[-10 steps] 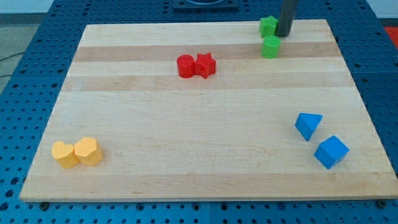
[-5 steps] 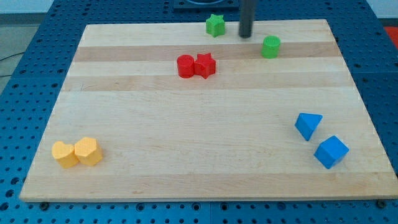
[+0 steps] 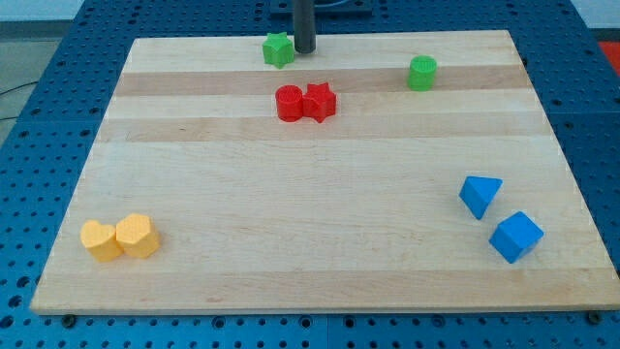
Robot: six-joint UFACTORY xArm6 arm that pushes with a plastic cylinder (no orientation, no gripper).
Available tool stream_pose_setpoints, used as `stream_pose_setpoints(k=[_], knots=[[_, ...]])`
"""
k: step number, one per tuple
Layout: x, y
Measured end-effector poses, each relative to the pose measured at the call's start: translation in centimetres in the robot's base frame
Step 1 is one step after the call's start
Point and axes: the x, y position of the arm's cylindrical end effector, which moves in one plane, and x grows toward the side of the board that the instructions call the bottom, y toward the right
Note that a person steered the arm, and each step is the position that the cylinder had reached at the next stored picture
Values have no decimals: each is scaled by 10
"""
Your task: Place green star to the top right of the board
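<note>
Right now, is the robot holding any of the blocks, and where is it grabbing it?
Nothing is held. My tip is only a rod with no end effector to grab with; it stands just to the view's right of the green star, close against its side.

My tip (image 3: 304, 50) touches the green star (image 3: 278, 49) on its right, at the board's (image 3: 320, 213) top edge

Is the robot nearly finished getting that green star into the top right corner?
Not by this view. Nothing looks done: the green star block sits at the wooden board's top edge, left of centre. In hand: my tip stands close by the star's right side. Left: taking it rightward, past the green cylinder block, into the corner.
</note>
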Motion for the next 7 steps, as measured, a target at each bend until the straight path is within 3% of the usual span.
stream_pose_setpoints(k=[1, 2, 5, 7], knots=[[63, -24], [90, -135], [7, -99], [12, 49]])
